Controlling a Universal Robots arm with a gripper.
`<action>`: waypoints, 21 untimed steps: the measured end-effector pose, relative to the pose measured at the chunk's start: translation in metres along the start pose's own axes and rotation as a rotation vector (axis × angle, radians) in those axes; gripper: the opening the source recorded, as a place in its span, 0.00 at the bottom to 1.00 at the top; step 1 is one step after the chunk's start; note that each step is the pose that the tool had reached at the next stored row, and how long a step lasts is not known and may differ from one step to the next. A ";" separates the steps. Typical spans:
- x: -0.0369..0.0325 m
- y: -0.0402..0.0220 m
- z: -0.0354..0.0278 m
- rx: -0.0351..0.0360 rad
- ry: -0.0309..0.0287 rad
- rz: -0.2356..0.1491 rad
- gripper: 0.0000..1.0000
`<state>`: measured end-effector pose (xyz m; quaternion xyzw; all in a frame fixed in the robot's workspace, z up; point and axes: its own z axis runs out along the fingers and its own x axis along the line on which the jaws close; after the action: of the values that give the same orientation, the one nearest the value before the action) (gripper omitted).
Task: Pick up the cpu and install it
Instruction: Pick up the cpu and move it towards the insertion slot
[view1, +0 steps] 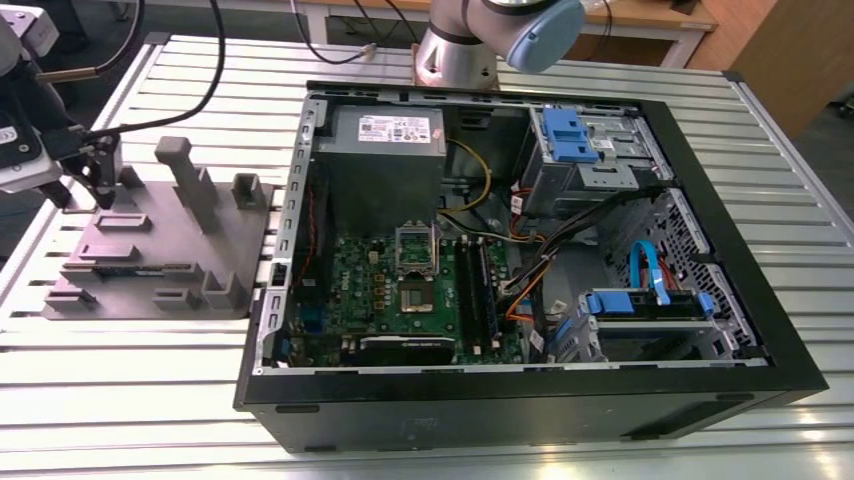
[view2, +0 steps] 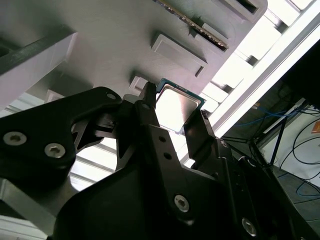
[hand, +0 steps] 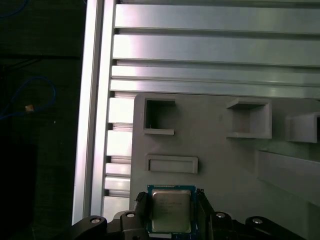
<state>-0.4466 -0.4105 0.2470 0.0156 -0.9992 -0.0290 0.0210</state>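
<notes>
The cpu (hand: 170, 210) is a small square chip with a shiny silver top and a thin green-edged rim. It sits between the two black fingers of my gripper (hand: 171, 215), which press on its opposite edges, just above the grey plastic fixture (hand: 225, 165). In the second wrist view the cpu (view2: 176, 106) shows between the same fingers (view2: 148, 107). In the exterior view my gripper (view1: 83, 195) hangs over the far corner of the fixture (view1: 160, 250) at the exterior view's left. The metal-framed socket (view1: 416, 262) lies on the green board inside the open computer case.
The open black computer case (view1: 267, 395) fills the middle and the exterior view's right, with cables, drive cages and a power supply (view1: 387, 135) inside. Upright blocks (view1: 184, 180) rise from the fixture beside my gripper. Everything rests on a slatted aluminium table (view1: 134, 370).
</notes>
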 end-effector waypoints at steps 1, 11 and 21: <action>0.0000 0.0000 -0.0002 0.0000 -0.0001 0.000 0.47; 0.0001 0.0002 -0.0025 0.0000 0.0000 0.000 0.47; 0.0002 0.0003 -0.0048 0.0000 -0.0001 0.000 0.47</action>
<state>-0.4466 -0.4105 0.2519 0.0155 -0.9992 -0.0290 0.0210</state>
